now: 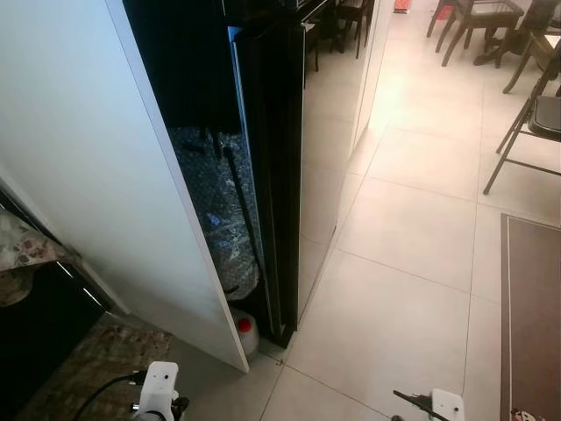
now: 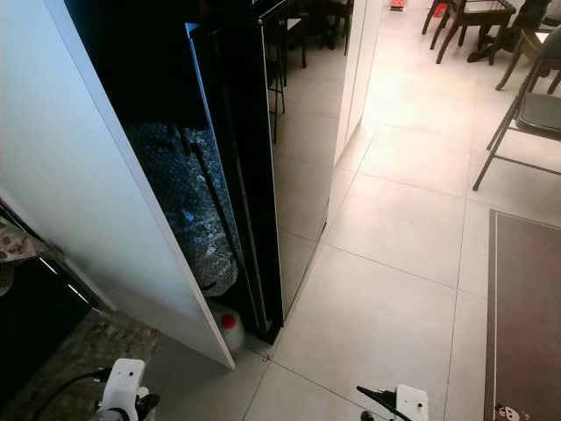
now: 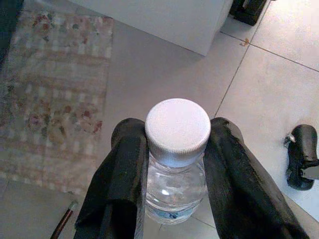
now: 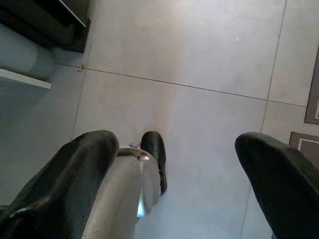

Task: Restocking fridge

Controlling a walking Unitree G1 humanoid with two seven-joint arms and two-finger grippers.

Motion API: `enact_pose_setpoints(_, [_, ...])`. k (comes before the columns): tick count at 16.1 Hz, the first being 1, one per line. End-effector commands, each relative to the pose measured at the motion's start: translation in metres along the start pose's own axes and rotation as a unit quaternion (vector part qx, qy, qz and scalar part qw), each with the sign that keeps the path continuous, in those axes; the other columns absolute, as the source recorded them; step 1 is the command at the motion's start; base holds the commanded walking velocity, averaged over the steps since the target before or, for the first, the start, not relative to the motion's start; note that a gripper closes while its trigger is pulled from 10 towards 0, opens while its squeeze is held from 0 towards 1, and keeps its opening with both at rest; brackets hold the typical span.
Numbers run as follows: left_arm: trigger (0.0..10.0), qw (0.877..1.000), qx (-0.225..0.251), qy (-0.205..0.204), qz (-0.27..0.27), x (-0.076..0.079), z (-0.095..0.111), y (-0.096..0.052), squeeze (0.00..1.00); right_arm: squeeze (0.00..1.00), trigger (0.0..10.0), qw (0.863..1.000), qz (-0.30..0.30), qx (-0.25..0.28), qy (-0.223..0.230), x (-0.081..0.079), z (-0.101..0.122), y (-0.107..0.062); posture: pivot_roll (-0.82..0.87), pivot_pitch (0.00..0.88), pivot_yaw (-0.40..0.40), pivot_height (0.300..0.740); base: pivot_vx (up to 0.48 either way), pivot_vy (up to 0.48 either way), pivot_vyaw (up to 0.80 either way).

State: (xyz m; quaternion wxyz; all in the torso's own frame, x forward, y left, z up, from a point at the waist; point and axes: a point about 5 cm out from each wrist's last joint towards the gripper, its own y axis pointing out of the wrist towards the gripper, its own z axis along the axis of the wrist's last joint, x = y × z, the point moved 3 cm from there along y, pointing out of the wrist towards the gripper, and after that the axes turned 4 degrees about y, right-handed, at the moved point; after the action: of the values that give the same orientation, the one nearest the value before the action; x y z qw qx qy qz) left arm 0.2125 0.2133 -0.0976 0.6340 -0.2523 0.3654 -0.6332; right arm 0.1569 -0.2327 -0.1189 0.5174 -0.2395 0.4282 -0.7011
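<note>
Bottle clamped in left gripper jaws; right gripper jaws wide over floor

My black fingers flank a clear bottle with a white ribbed cap. The fridge is glossy black beside a white panel. Floor tiles are pale cream. The rug shows a faded floral check, pinkish I think. A white jug has a red cap.
</note>
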Motion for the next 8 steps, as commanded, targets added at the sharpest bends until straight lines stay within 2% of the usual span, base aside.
enact_pose_setpoints(1, [10.0, 1.000, -0.004, -0.002, 0.008, -0.0063, -0.0008, -0.0004, 0.00, 0.00, 10.0, 1.000, -0.003, -0.001, 0.005, -0.0010, -0.0020, 0.0000, -0.04, 0.000, 0.077, 0.740, 0.000, 0.000, 0.00])
enact_pose_setpoints(5, [10.0, 1.000, -0.010, 0.009, 0.006, -0.0034, -0.0018, 0.0000, 0.00, 0.00, 10.0, 1.000, -0.012, 0.002, 0.020, 0.0005, -0.0025, -0.0002, -0.06, 0.000, 0.089, 0.740, 0.000, 0.000, 0.00])
enact_pose_setpoints(8, [10.0, 1.000, -0.016, 0.011, 0.003, 0.0014, -0.0031, 0.0004, 0.00, 0.00, 10.0, 1.000, -0.014, -0.005, 0.017, 0.0026, -0.0046, -0.0007, -0.06, 0.000, 0.083, 0.740, 0.000, 0.000, -0.66])
